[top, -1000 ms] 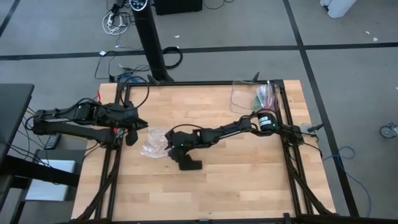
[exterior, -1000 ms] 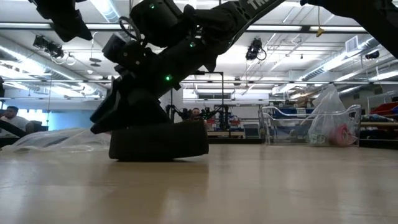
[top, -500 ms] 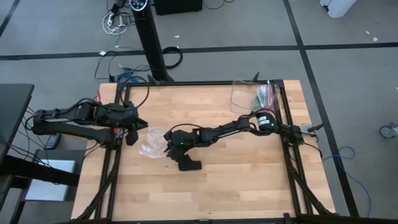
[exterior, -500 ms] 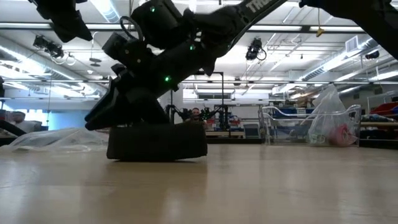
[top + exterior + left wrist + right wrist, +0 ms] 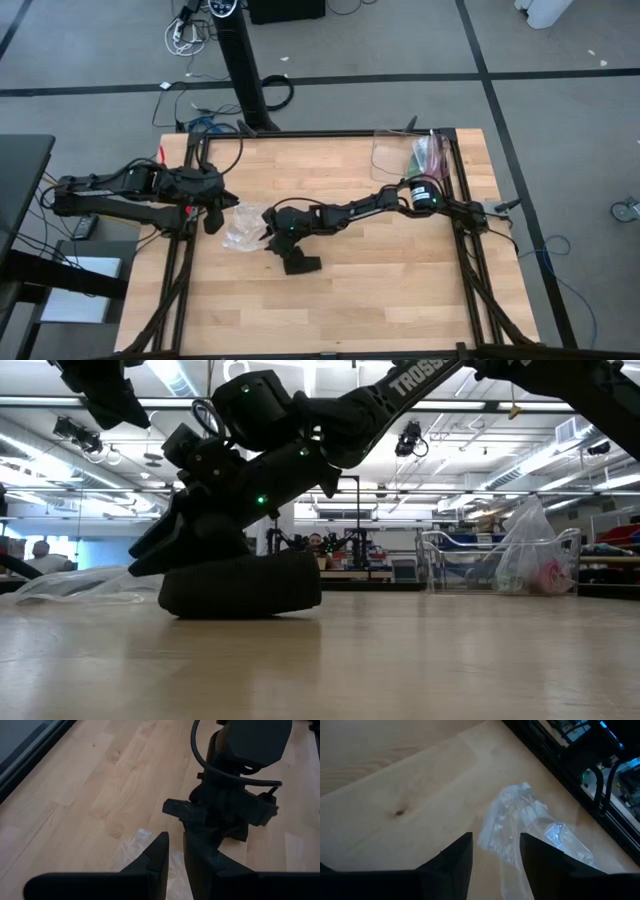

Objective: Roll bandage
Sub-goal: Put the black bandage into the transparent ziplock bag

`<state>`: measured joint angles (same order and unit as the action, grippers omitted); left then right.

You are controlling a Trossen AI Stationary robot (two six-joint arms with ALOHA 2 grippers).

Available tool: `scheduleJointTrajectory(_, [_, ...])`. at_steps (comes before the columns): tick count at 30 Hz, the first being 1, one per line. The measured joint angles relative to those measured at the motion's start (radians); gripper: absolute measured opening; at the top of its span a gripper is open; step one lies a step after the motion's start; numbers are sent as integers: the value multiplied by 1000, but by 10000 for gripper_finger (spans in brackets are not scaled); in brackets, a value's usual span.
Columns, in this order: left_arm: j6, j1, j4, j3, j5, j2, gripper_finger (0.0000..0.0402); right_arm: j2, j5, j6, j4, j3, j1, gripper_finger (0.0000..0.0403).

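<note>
1. High view: the bandage (image 5: pixel 301 264), a small dark bundle, lies on the wooden table (image 5: pixel 400 290) near its middle. The right gripper (image 5: pixel 275 238) sits at the bandage's far end, between it and the clear plastic bag (image 5: pixel 243 228). The left gripper (image 5: pixel 212 218) waits beyond the bag, at the table's left edge.
2. Low view: the bandage (image 5: pixel 240 585) rests flat on the table (image 5: pixel 400 660), with the right arm pressing down onto its top; the bag (image 5: pixel 80 584) lies just beside it.
3. Left wrist view: the left fingers (image 5: pixel 160 855) stand nearly together, holding nothing, above the bag (image 5: pixel 131 851).
4. Right wrist view: the right fingers (image 5: pixel 455 857) are parted, empty, with the bag (image 5: pixel 520 825) just ahead.
</note>
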<state>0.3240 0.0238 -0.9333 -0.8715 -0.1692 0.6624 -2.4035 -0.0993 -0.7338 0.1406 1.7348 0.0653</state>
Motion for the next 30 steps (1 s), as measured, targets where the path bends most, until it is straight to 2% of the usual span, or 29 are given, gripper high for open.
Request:
scheduleJointTrajectory(5, [2, 0, 2, 0, 0, 11, 65, -1, -5, -26, 5, 0, -3, 133])
scheduleJointTrajectory(14, [2, 0, 5, 0, 0, 33, 65, -18, -32, -49, 34, 1, -6, 10])
scheduleJointTrajectory(22, [49, 0, 99, -10, -1, 37, 65, 31, 47, -36, -19, -4, 5, 2])
scheduleJointTrajectory(26, [49, 0, 168, -61, -22, 37, 65, 117, 80, -12, -133, 34, 4, 1])
scheduleJointTrajectory(30, [17, 0, 229, -140, -53, 37, 65, 223, 96, 88, -226, 67, 2, 1])
